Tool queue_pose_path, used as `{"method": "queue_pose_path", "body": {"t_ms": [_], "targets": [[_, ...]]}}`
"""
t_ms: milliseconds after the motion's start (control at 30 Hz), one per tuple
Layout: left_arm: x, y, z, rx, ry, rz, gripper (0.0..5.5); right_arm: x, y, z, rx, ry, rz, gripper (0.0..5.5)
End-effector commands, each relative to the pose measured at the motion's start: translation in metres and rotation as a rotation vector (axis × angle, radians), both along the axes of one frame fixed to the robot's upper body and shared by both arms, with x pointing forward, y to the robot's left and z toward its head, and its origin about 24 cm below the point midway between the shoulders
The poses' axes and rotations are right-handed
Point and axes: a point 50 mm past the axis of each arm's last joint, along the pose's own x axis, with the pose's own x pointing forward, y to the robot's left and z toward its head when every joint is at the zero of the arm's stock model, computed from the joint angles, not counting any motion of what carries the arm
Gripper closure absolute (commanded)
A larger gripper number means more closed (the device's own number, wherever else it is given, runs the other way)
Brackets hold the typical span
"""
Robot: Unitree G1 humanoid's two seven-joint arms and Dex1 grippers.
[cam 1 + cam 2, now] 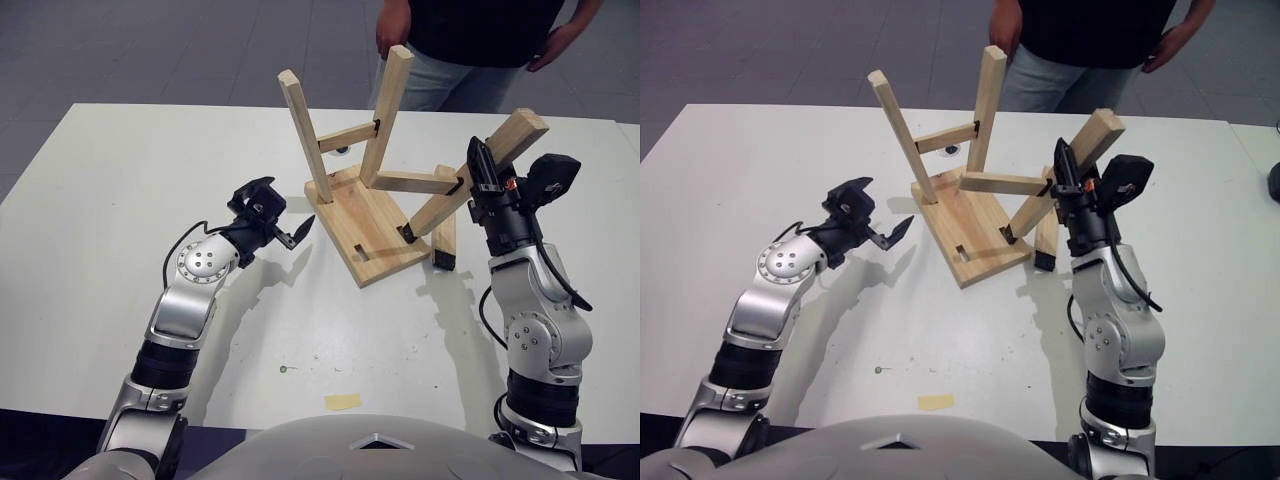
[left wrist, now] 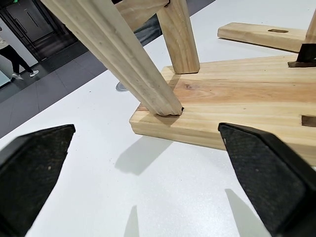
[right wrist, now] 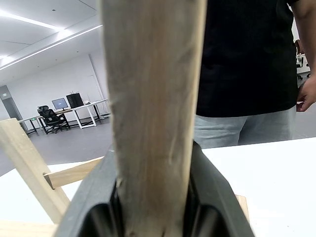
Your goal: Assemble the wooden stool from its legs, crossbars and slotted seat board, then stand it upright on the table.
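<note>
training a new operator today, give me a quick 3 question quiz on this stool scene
1. True or false: the left hand holds a leg.
2. The right hand is shut on: A) the tilted leg B) a loose crossbar C) nothing.
3. How many upright legs stand slotted in the seat board at its end near the left hand?
Key: 1 false; 2 A; 3 two.

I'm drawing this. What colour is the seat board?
Pale wood, brownish grain; the seat board shows best in the left wrist view.
</note>
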Motion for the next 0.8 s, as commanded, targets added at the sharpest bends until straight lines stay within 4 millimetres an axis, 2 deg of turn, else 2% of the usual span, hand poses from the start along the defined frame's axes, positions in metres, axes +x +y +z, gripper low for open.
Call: {"method": "queue_pose_path", "body": {"t_ms": [33,167,300,467,633,733,800], "targets": [[0.001,-0.001,0.0,0.013,-0.005,-0.005,0.1,0.002,0.003,-0.024,-0.023,0.094,0.11,4.49],[0.001,-0.002,-0.002,0.027,0.002,-0.024,0.1,0.01,0.001,-0.023,-0.086,0.073,0.236,4.49],[0.003,-0.002,-0.001,0.033,0.001,-0.033,0.1,0.02,-0.011,-0.03,-0.122,0.114,0.237,4.49],[0.003,-0.002,-0.001,0.037,0.005,-0.039,0.1,0.016,-0.018,-0.047,-0.131,0.191,0.236,4.49],[0.003,-0.001,-0.002,0.048,0.0,-0.036,0.1,0.0,-0.007,-0.066,-0.104,0.26,0.193,4.49],[0.002,-0.004,-0.003,0.044,0.0,-0.036,0.1,-0.022,0.004,-0.094,-0.141,0.367,0.164,4.49],[0.001,-0.004,-0.004,0.045,0.003,-0.039,0.1,-0.03,0.009,-0.102,-0.138,0.408,0.146,4.49]]}}
